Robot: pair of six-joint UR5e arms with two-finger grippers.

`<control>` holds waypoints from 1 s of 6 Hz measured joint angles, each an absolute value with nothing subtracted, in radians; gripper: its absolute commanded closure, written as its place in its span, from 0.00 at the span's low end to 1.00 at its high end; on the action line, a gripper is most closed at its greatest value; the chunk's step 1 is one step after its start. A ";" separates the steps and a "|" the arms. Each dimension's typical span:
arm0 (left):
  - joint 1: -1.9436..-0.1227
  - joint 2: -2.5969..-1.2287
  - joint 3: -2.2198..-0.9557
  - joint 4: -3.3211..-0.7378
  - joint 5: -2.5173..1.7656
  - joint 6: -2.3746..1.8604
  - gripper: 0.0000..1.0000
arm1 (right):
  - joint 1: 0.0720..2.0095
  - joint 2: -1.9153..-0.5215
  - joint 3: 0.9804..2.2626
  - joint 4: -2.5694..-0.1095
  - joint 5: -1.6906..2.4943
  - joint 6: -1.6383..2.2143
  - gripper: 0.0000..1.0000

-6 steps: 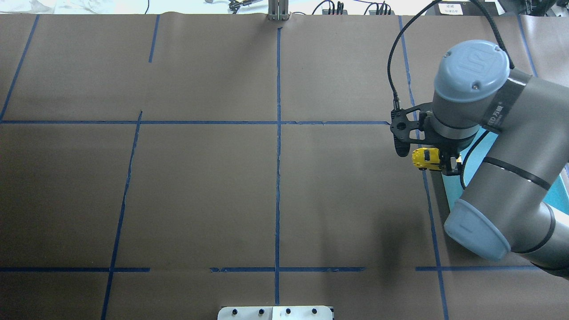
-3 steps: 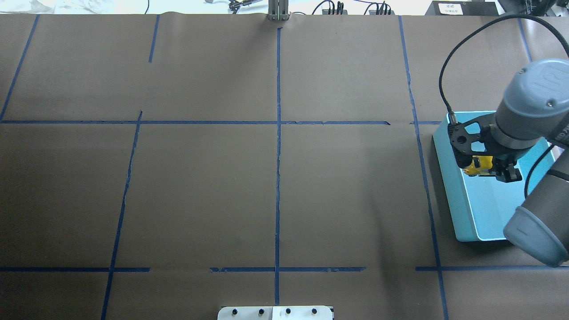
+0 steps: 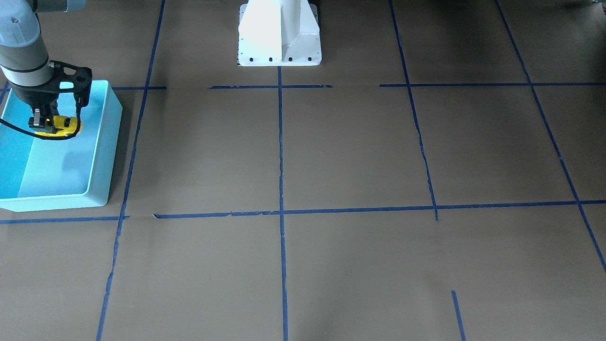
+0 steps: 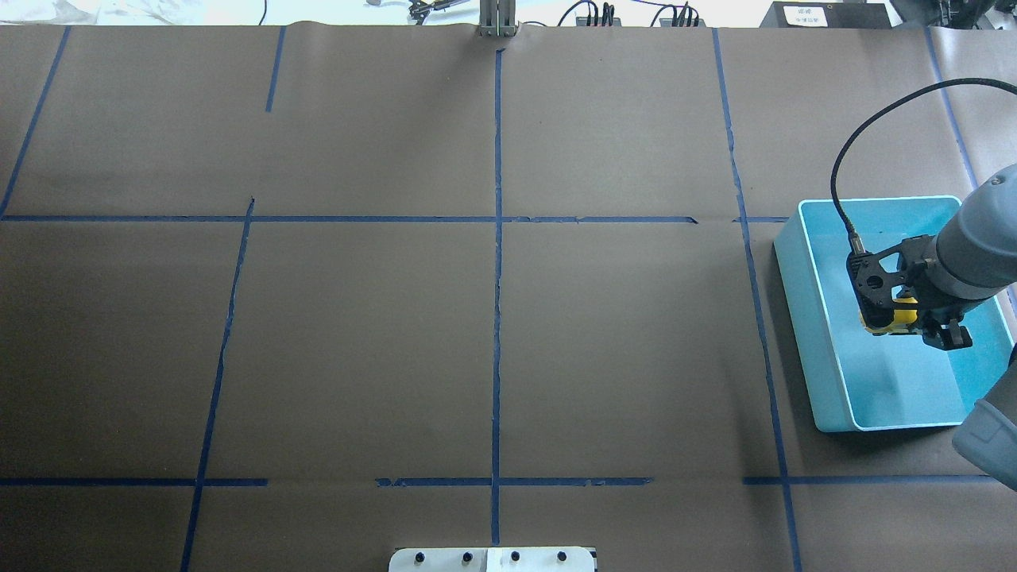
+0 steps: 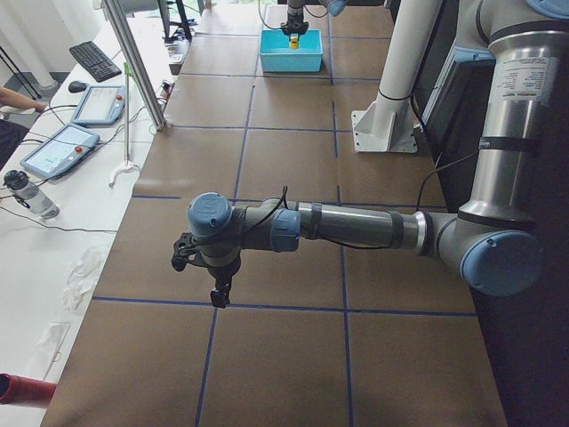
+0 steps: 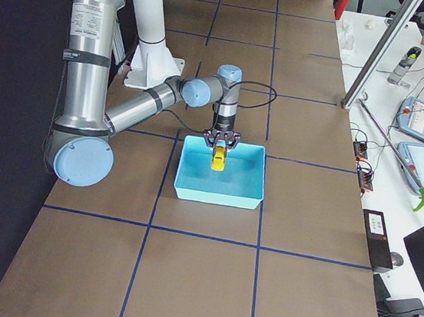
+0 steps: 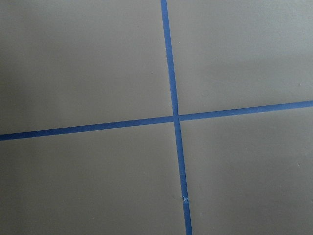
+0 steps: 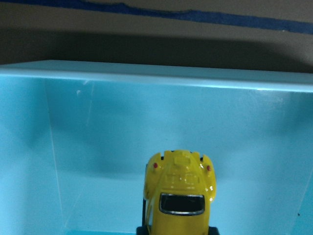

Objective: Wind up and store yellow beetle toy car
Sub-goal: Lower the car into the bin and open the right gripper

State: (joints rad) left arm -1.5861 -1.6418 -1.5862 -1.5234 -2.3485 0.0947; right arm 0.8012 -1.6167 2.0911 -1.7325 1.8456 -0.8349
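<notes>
both right jaws pinch the yellow beetle toy car [image 8: 180, 188] inside the bin [image 4: 799, 318].

- The right arm [image 6: 137, 107] reaches out near the bench's right edge, with its wrist upright and the right tool [image 4: 906, 318] pointing down at a slight tilt.
- The right tool is clamped on the yellow beetle toy car [image 8: 180, 196].
- The left arm [image 5: 356, 229] stretches out level toward the bench's left edge.
- The left tool [image 5: 218, 294] hangs downward; its finger spacing is unclear.

The toy car [image 8: 179, 196] looks glossy, the bin [image 8: 122, 112] smooth plastic.
</notes>
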 measured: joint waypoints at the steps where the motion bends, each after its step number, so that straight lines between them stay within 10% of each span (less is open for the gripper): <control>1: -1.586 -1.641 -1.586 -1.523 -2.349 0.095 0.00 | 0.801 -1.620 2.047 -1.691 1.844 -0.836 0.97; 2: -1.586 -1.642 -1.586 -1.523 -2.349 0.094 0.00 | 0.800 -1.622 1.998 -1.635 1.844 -0.834 0.96; 3: -1.586 -1.642 -1.586 -1.523 -2.349 0.094 0.00 | 0.800 -1.622 1.964 -1.604 1.844 -0.831 0.58; 4: -1.586 -1.642 -1.586 -1.523 -2.349 0.094 0.00 | 0.799 -1.618 1.947 -1.594 1.847 -0.829 0.01; 6: -1.586 -1.641 -1.586 -1.523 -2.349 0.095 0.00 | 0.799 -1.610 1.946 -1.591 1.869 -0.825 0.00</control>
State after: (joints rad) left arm -1.5861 -1.6414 -1.5861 -1.5232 -2.3485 0.0946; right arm 0.7988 -1.6098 1.9456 -1.5910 1.8693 -0.8247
